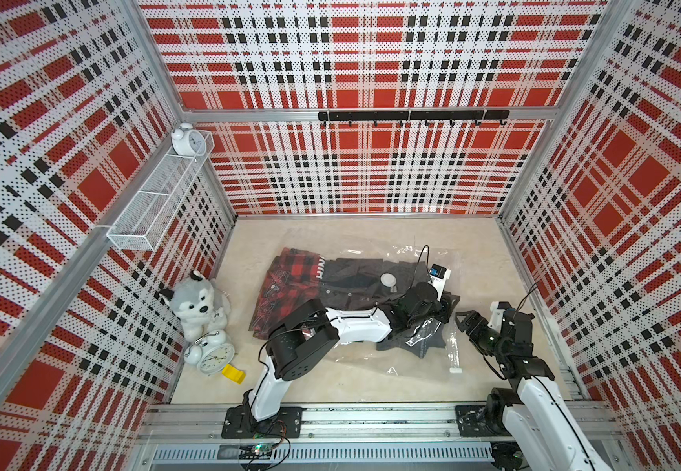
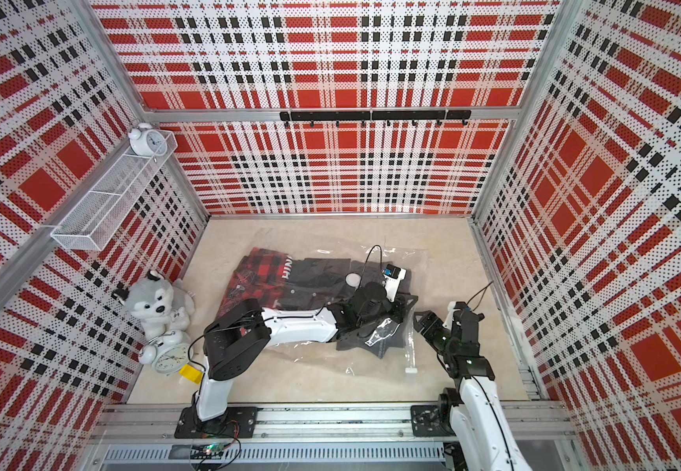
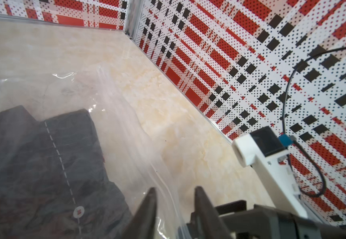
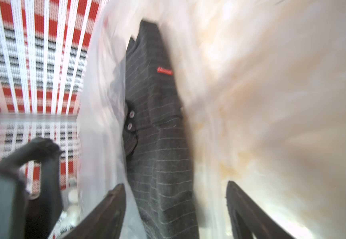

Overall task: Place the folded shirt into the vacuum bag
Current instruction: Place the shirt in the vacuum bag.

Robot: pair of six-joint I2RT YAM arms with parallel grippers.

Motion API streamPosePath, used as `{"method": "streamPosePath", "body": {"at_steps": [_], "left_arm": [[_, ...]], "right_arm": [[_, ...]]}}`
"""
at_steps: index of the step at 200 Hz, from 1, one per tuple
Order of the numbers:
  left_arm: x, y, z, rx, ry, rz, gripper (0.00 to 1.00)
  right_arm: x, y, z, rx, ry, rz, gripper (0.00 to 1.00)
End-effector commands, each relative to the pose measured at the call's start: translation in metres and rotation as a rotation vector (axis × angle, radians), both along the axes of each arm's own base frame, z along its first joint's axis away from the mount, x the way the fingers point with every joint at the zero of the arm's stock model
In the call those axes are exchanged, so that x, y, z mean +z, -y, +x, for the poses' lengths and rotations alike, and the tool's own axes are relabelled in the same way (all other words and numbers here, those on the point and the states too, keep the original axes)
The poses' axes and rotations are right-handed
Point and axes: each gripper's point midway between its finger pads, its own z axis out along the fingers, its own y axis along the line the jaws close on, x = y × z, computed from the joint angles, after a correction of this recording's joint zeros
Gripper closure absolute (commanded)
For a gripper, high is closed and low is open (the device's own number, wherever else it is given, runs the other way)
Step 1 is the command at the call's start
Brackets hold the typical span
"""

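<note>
A large clear, crinkly plastic vacuum bag (image 1: 371, 359) lies flat on the beige marble-look table (image 1: 412, 391), its film catching white glints. Through it shows the folded shirt (image 1: 355, 281): dark grey pinstriped cloth with white buttons, and a red-and-black plaid part at its left end. A round white valve (image 1: 389, 279) sits on the bag over the grey cloth, and a small white zip slider (image 1: 455, 370) sits at the bag's near right corner.

The left gripper (image 3: 175, 192) hovers over the bag's right edge, its dark fingers partly spread with loose film under the gap. The right gripper (image 4: 175, 184), just right of the bag, is spread wide and grips nothing; its wrist view is blurred.
</note>
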Motion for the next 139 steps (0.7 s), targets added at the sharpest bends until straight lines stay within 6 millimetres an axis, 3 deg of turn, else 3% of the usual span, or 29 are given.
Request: {"method": "streamPosePath", "body": {"at_steps": [1,25,44,64,91,114,139], "left_arm": [[0.033,-0.009,-0.014,-0.024,0.011,-0.055,0.35],[0.046,-0.037,-0.015,0.021,0.017,-0.063,0.1],[0.041,-0.078,0.0,0.109,-0.006,-0.047,0.01],[0.018,-0.14,0.025,0.251,-0.051,-0.008,0.02],[-0.023,-0.241,0.05,0.48,-0.166,0.007,0.02],[-0.042,-0.321,0.053,0.678,-0.208,0.008,0.02],[-0.055,-0.393,0.052,0.868,-0.232,0.034,0.02]], "right_arm": [[0.012,0.016,-0.005,-0.054,-0.015,-0.048,0.17],[0.025,0.022,-0.002,-0.072,0.008,-0.067,0.16],[0.037,0.022,0.003,-0.061,0.031,-0.079,0.16],[0.056,0.024,0.006,-0.049,0.07,-0.119,0.16],[0.08,0.021,0.011,0.003,0.128,-0.154,0.2],[0.089,-0.005,0.019,0.135,0.162,-0.126,0.24],[0.093,-0.043,0.028,0.275,0.175,-0.187,0.25]]}}
